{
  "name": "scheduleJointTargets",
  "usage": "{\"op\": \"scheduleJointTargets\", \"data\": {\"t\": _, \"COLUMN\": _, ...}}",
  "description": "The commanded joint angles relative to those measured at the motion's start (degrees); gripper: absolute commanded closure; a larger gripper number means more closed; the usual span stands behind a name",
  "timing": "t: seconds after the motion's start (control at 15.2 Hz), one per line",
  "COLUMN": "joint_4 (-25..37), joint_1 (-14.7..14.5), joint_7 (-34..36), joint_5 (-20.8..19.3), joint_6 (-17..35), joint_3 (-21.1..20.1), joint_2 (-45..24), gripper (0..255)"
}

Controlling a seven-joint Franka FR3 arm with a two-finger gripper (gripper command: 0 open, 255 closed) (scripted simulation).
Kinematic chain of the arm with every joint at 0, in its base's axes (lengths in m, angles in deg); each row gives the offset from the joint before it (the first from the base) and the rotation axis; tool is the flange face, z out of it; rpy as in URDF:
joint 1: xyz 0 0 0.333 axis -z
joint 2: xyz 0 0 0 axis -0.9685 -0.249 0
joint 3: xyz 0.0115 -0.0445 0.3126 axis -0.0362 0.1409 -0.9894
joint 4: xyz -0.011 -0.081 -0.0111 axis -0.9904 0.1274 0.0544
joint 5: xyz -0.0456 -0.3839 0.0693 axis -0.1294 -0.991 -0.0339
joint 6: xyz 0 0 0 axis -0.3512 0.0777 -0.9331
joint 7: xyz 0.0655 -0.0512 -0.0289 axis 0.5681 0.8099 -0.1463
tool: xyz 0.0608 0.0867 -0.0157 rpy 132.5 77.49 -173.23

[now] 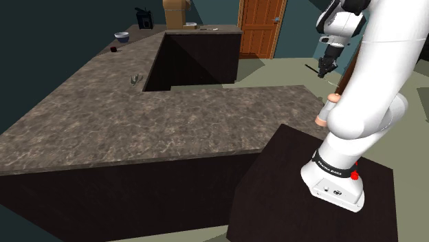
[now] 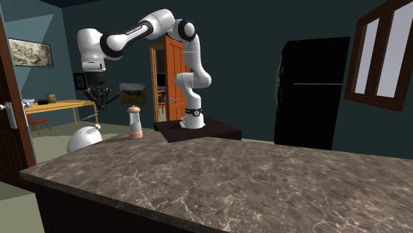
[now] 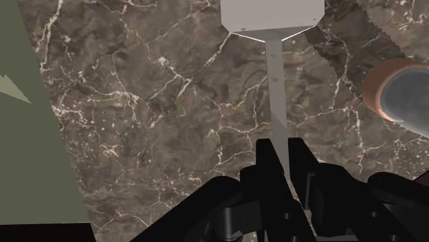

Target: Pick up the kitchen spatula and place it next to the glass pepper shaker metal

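Spatula (image 3: 276, 82) clamped by its handle between fingers of black gripper (image 3: 282, 146), pale blade pointing away, just beside pepper shaker (image 3: 404, 96), above marbled counter (image 3: 151, 117). Placement step apparently in hand. Best practice: lower straight down beside shaker, handle clear of shaker's base, release only once blade rests flat. Nudged shaker could topple.

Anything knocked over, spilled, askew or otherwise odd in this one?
Nothing stands out. The pepper shaker stands upright on the counter, and the hand clasps the spatula by its handle, blade pointing away.
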Motion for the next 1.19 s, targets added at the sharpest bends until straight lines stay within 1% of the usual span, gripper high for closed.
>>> {"op": "scheduleJointTargets", "data": {"t": 0.0, "joint_4": -0.4, "joint_1": 0.5, "joint_7": -0.9, "joint_5": 1.2, "joint_6": 1.1, "joint_3": -0.5, "joint_2": -1.2, "gripper": 255}}
{"op": "scheduleJointTargets", "data": {"t": 1.12, "joint_4": -3.4, "joint_1": 4.9, "joint_7": -7.4, "joint_5": 10.6, "joint_6": 10.4, "joint_3": -5.9, "joint_2": -10.3, "gripper": 255}}
